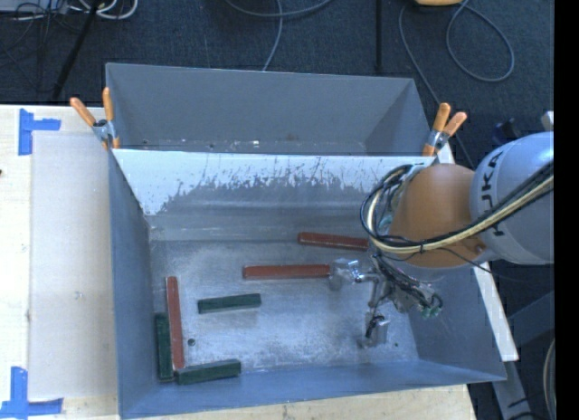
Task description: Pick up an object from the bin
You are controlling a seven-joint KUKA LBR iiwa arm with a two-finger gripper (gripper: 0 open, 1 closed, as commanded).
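Observation:
My gripper hangs low over the bin floor at the right side, under the arm's orange cover. A reddish-brown flat stick lies crosswise in the middle of the bin, and its right end reaches the metal part of the gripper at upper left. A second reddish-brown stick lies just behind it, partly hidden by the arm. I see nothing held at the gripper's tip.
A dark green stick lies left of centre. In the front left corner a red stick and a green stick lie along the wall, with another green stick along the front wall.

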